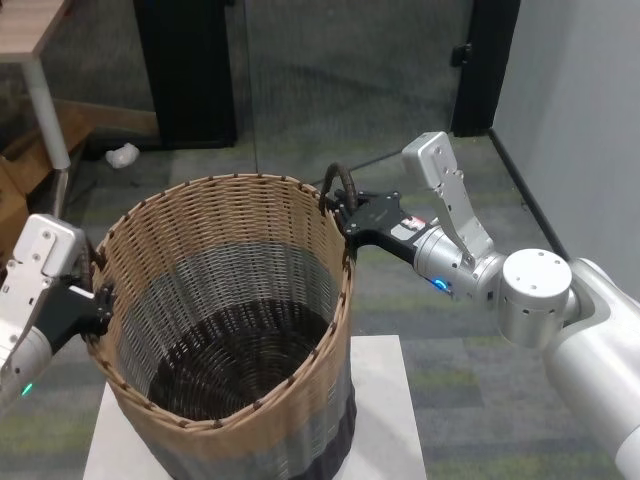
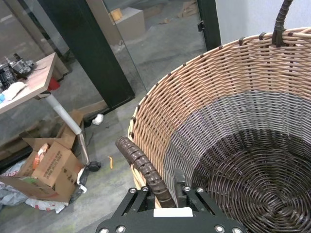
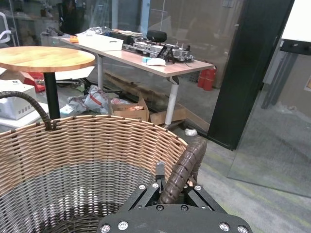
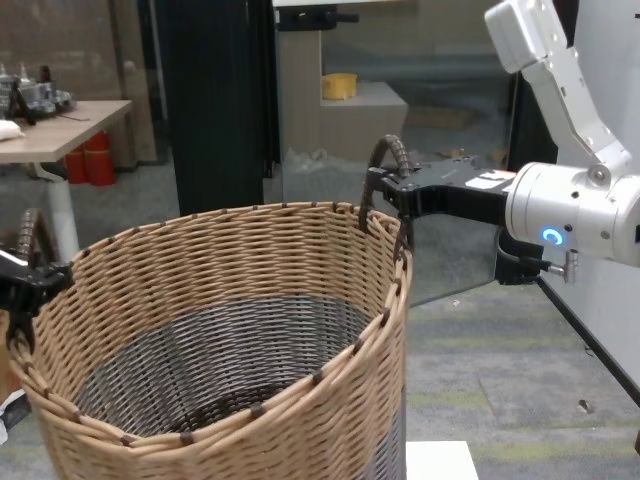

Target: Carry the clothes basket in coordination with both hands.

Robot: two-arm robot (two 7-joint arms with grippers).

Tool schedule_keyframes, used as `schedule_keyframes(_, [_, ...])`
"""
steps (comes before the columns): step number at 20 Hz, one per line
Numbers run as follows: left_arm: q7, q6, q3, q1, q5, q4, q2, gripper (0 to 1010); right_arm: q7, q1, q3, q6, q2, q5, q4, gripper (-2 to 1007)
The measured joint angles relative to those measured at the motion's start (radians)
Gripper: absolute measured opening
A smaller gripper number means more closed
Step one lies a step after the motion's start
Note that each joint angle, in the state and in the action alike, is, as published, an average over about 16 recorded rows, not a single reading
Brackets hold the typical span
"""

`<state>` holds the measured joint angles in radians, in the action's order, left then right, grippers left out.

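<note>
Head view shows us the wicker clothes basket (image 1: 225,330) standing on a white counter (image 1: 385,420). We see the left end effector (image 1: 98,297) clamped on the basket's left loop handle (image 2: 143,170), and the right end effector (image 1: 345,215) clamped on the right loop handle (image 3: 182,170).

The basket (image 1: 225,330) fills the head view's lower centre, standing on a platform (image 1: 385,400). The left gripper (image 1: 95,300) sits at its left rim, the right gripper (image 1: 350,215) at its upper-right rim.
</note>
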<state>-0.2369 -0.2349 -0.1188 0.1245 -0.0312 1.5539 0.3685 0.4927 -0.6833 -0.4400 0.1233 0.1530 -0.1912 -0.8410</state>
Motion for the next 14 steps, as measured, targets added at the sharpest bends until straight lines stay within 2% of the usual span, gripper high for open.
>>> schedule_keyframes(6, [0.0, 0.001, -0.001, 0.0, -0.001, 0.001, 0.001, 501, 0.0, 0.0, 0.0, 0.0, 0.0, 0.0, -0.001, 280])
schedule_keyframes(14, [0.0, 0.002, -0.001, 0.0, -0.001, 0.001, 0.001, 817, 0.0, 0.0, 0.0, 0.0, 0.0, 0.0, -0.001, 593])
